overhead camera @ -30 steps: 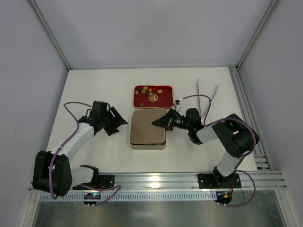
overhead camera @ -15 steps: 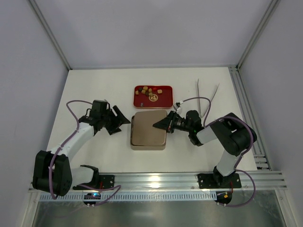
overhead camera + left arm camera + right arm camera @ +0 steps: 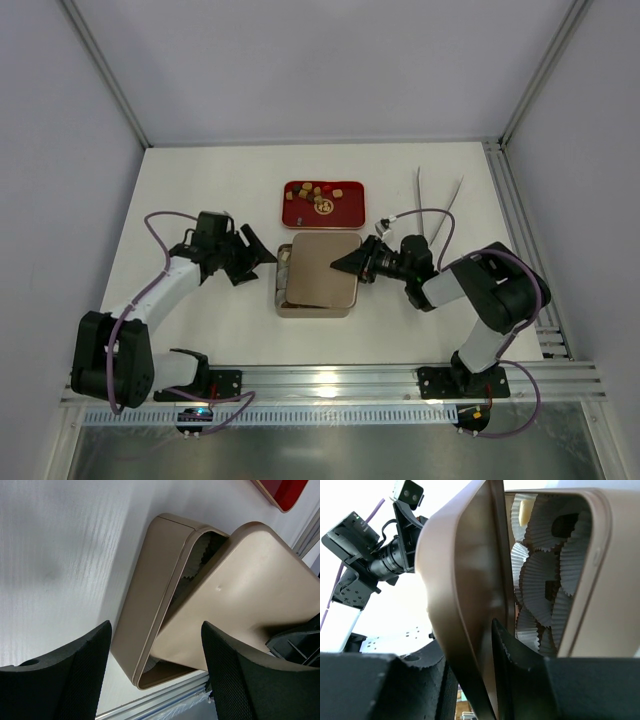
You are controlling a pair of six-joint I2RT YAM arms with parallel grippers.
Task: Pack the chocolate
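Chocolate [image 3: 312, 190] is in neither hand: the right gripper [image 3: 338, 264] is letting go of the edge of the tan lid [image 3: 322, 272], tilted off the tin [image 3: 282, 292]; the left gripper [image 3: 262, 257] hangs spread and empty beside it. Beyond, the pieces lie loose in the red tray [image 3: 352, 216]. Tiny, light, probably easily marred: pinch one softly across its sides.

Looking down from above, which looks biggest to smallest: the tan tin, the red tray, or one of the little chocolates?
1. The tan tin, clearly largest.
2. The red tray, about as wide but shorter front to back.
3. A single chocolate piece, tiny beside both.
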